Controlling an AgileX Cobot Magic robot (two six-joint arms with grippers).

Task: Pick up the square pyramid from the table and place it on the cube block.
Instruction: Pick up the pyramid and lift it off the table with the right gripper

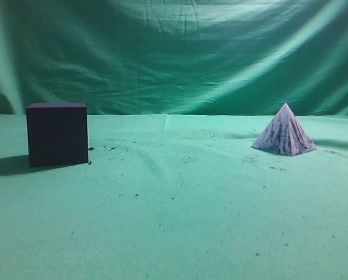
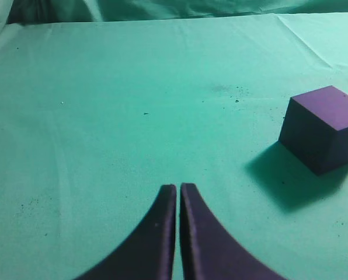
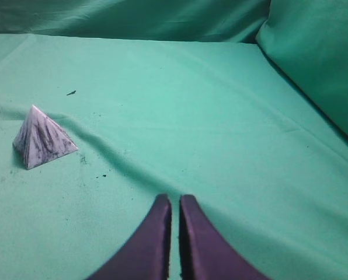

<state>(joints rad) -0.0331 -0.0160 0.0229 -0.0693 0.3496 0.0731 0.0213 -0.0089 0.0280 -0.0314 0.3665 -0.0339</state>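
Observation:
The square pyramid (image 1: 285,132), pale lilac-white with dark streaks, stands on the green table (image 1: 180,221) at the right. It also shows at the left of the right wrist view (image 3: 41,139). The dark purple-black cube block (image 1: 58,133) stands at the left, and at the right edge of the left wrist view (image 2: 324,127). My left gripper (image 2: 178,188) is shut and empty, well to the left of the cube. My right gripper (image 3: 175,199) is shut and empty, to the right of the pyramid and nearer the camera. Neither gripper shows in the exterior view.
A green cloth backdrop (image 1: 180,52) hangs behind the table and folds round the right side (image 3: 314,58). Small dark crumbs (image 1: 112,147) speckle the cloth near the cube and the pyramid. A cloth ridge (image 3: 121,151) runs across beside the pyramid.

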